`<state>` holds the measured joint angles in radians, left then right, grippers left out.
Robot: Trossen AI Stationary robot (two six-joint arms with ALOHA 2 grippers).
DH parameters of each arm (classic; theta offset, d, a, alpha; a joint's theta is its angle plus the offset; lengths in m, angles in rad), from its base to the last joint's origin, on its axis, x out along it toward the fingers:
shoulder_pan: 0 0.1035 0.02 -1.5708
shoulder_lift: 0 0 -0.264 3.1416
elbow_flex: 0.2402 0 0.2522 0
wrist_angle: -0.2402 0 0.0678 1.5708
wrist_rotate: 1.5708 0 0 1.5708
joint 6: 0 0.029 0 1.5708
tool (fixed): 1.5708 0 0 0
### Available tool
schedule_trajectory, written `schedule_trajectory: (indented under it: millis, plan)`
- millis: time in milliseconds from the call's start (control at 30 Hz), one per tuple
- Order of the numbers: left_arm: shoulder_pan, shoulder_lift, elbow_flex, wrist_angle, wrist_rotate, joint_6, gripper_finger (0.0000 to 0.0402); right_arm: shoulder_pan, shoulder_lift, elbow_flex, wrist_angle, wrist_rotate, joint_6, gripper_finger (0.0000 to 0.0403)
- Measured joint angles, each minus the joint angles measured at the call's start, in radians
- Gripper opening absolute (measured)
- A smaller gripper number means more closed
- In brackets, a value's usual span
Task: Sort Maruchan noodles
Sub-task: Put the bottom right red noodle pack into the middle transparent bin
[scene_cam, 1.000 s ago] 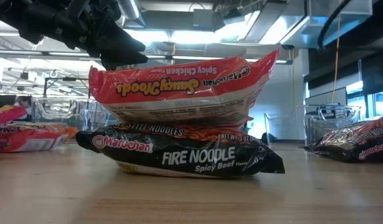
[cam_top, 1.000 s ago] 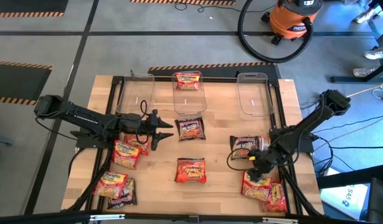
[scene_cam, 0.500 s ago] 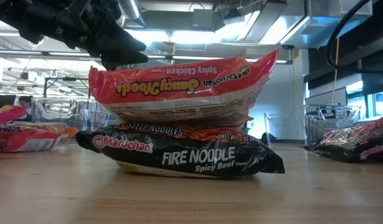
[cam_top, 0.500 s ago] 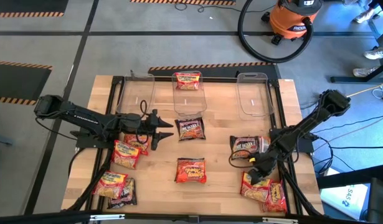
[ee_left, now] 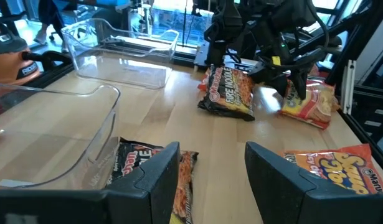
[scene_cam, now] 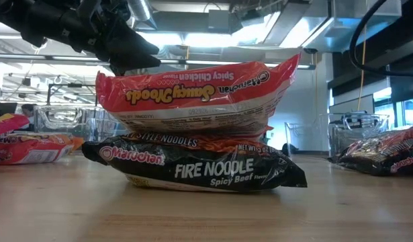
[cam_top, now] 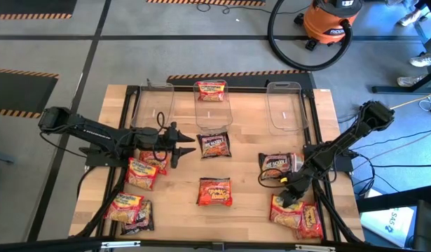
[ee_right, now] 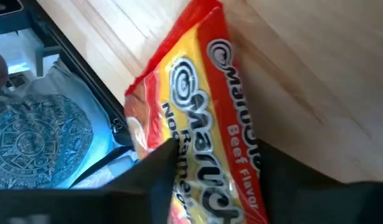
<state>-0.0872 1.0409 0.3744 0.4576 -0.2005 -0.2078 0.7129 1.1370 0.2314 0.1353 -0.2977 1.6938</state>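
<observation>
**Right gripper down on orange packet, lower right**

High view: right gripper (cam_top: 291, 198) sits at lower right of frame, on the top edge of an orange-yellow beef packet (cam_top: 286, 212). Right wrist view shows that packet (ee_right: 203, 130) btwn the two dark fingers (ee_right: 155, 177), jaws part-closed around it; can't tell if the grip is firm. A red packet (cam_top: 311, 221) lies just beside it, toward the table's lower-right corner. A dark Fire Noodle packet (cam_top: 277, 166) lies just above the gripper.

Left gripper (cam_top: 189, 146) hangs left of centre, jaws part open w/ nothing in them, pointing at another dark packet (cam_top: 215, 145) near frame centre. Left wrist view: its fingers (ee_left: 159, 174) apart, empty.

Other noodles: red-orange packet (cam_top: 214, 192) at lower centre; two packets (cam_top: 142, 172) under the left arm; a pair (cam_top: 130, 211) at lower left. One packet (cam_top: 210, 91) is inside the middle clear tub (cam_top: 214, 120) at top centre; left tub (cam_top: 151, 105) and right tub (cam_top: 284, 106) flank it.

Low view: orange Saucy Noods packet (scene_cam: 193, 94) lies stacked on a black Fire Noodle packet (scene_cam: 193, 167) on the wooden table (scene_cam: 206, 215).
</observation>
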Motion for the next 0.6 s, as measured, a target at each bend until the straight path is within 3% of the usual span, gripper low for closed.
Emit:
schedule_trajectory:
  millis: [300,600]
  plan:
    - [0.0,0.0,0.0,0.0,0.0,0.0,0.0176,0.0,0.0,0.001,0.052,0.015,-0.061,0.0044]
    - [0.0,0.0,0.0,0.0,0.0,0.0,0.0176,0.0,0.0,0.085,0.043,0.086,-0.161,0.0026]
